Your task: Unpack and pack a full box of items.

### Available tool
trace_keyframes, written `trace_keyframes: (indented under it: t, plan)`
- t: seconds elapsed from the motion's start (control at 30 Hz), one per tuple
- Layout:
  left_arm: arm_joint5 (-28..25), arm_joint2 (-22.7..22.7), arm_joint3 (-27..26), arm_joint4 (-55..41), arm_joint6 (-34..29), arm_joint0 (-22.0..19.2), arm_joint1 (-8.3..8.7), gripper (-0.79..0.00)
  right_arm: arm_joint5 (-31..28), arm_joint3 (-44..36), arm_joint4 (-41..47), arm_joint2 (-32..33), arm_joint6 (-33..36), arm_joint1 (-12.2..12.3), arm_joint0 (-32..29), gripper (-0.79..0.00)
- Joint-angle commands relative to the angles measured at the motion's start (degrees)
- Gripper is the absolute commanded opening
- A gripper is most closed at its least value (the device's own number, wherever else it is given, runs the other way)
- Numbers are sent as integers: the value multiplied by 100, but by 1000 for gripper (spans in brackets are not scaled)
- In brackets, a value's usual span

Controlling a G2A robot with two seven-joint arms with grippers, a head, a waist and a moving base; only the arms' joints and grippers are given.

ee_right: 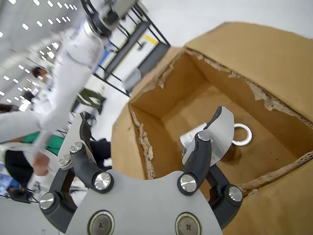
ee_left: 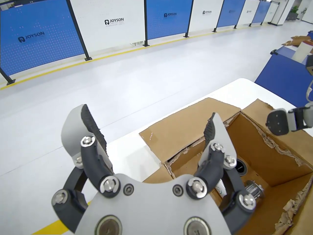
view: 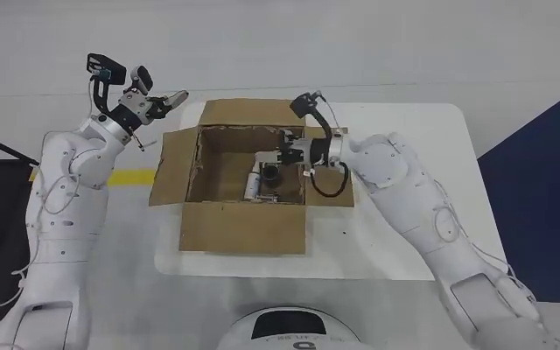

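**A:** Where is the box?

**B:** The cardboard box [view: 245,229] stands on the white table [view: 394,241]. All four flaps are folded outward, and the top edges of its walls are torn and ragged.

**A:** And the items?

**B:** They lie on the floor of the box, gathered toward its right wall. There is a white tube [ee_right: 192,135] and a silver ring [ee_right: 242,134] lying flat near it. There is also a toothed metal wheel [ee_left: 254,188] and a black round cap [ee_left: 240,167] just beside the wheel. I cannot tell whether the tube and the ring touch, because a finger covers the spot between them.

**A:** What about the right gripper?

**B:** The right gripper [view: 278,154] hangs over the opening of the box, close to the right wall, and points across toward the left wall. Its fingers are spread wide and grip nothing. The tube and ring lie below it, apart from the pads.

**A:** And the left one?

**B:** The left gripper [ee_left: 149,118] is outside the box, raised beyond its far left corner, past the edge of the left flap. Its fingers also stand wide apart and hold nothing.
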Motion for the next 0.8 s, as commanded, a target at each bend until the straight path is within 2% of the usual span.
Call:
trace_keyframes:
  t: [0.0, 0.03, 0.77]
  plan:
    - [0, 0, 0, 0, 0, 0, 0, 0, 699, -425, -245, -178, 401, -30, 163, 0]
    - [0, 0, 0, 0, 0, 0, 0, 0, 937, -682, -228, -205, 707, -29, 231, 0]
    - [0, 0, 0, 0, 0, 0, 0, 0, 937, -682, -228, -205, 707, -29, 231, 0]
